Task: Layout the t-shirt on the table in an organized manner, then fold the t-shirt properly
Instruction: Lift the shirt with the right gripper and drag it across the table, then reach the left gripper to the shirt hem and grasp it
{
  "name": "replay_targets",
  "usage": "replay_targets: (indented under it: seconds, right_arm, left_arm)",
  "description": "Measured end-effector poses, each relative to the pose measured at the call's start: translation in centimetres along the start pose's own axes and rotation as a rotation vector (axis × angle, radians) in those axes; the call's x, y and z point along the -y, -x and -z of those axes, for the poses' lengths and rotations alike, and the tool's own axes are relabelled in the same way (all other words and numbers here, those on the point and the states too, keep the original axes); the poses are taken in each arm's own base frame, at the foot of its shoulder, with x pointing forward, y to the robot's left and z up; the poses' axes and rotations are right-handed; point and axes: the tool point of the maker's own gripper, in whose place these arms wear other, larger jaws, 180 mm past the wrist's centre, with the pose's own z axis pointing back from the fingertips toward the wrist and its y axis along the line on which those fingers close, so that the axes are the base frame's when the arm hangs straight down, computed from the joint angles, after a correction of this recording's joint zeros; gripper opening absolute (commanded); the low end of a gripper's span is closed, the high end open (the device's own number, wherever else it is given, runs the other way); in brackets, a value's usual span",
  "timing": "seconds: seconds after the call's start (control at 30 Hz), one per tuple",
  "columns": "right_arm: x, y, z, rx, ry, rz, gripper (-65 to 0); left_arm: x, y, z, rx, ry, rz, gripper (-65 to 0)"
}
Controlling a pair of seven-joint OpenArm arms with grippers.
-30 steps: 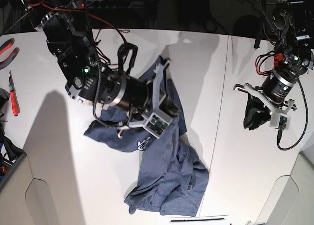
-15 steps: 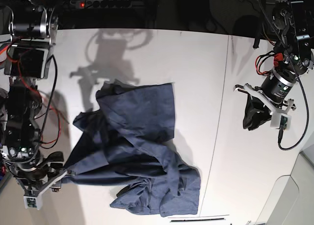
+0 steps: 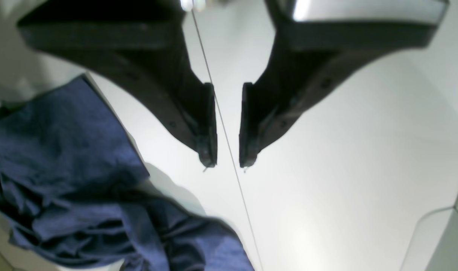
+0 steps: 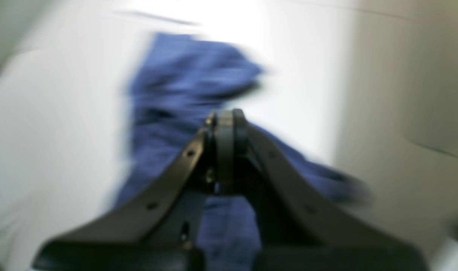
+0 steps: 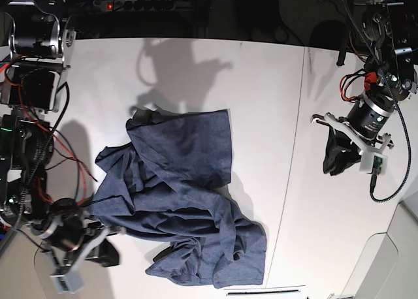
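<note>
The dark navy t-shirt lies crumpled and partly spread in the middle of the white table, with a bunched heap at its near end. My right gripper hangs at the shirt's front-left edge. In the blurred right wrist view its fingers are pressed shut, with the t-shirt beyond them. Whether cloth is pinched does not show. My left gripper hovers over bare table right of the seam. It is open with nothing between its fingers, and the t-shirt lies off to one side.
A thin dark seam crosses the table right of the shirt. A power strip and cables lie behind the far edge. A dark strip lies along the front edge. The table's front-right corner is cut away.
My right arm swung from the shirt's middle to the front left. The shirt came with it and now lies wider and further left. The left arm has not moved.
</note>
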Motion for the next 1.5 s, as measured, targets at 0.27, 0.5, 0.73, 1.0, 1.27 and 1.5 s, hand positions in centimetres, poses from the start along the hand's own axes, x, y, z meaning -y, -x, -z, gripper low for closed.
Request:
replay_targets:
  seconds: [0.27, 0.5, 0.73, 1.0, 1.27, 1.5]
  right_arm:
    - [-7.7, 10.1, 3.2, -0.191, -0.077, -0.009, -65.0]
    - [-8.0, 17.4, 4.0, -0.338, 0.027, -0.134, -30.6]
    - [-8.0, 22.9, 4.9, -0.457, 0.006, -0.103, -36.6]
    - [-9.0, 25.5, 3.2, -0.652, -0.054, -0.116, -65.0]
    - [-5.9, 28.0, -3.8, -0.870, -0.084, -0.182, -65.0]
    - [-4.6, 31.0, -8.5, -0.934, -0.082, -0.189, -65.0]
  left_arm:
    - [-0.2, -0.6, 0.2, 0.015, -0.005, 0.002, -51.2]
    - [-0.5, 0.4, 0.6, -0.009, -0.009, -0.018, -51.2]
    - [-0.8, 1.2, 0.9, -0.023, -0.010, -0.048, -51.2]
    - [-1.0, 0.2, 1.3, 0.000, -0.012, -0.044, -51.2]
    - [-2.8, 0.2, 3.9, -0.032, -0.005, -0.035, -51.2]
    - [0.8, -1.8, 10.0, -0.051, 0.132, 0.036, -43.0]
